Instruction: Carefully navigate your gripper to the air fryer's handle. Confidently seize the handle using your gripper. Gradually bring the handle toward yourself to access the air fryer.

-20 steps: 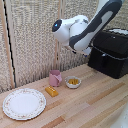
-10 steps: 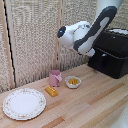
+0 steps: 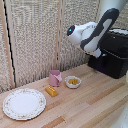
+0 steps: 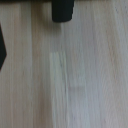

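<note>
Above the wooden desk [image 3: 95, 102], the arm [image 3: 92, 35] hangs before the air fryer [image 3: 114, 55], its hand open.

No text, label, brand, number or sign can be read in either view. The air fryer [image 3: 111, 56] shows only a glossy black shell with no legible marking, and the robot arm [image 3: 92, 35] carries no readable lettering on its white casing. The pink mug [image 3: 55, 77], the small bowl [image 3: 73, 82] and the patterned plate [image 3: 23, 103] bear no writing. The wrist view is blurred and shows only the bare wood of the table [image 4: 75, 75] and some dark shapes, without print.
</note>
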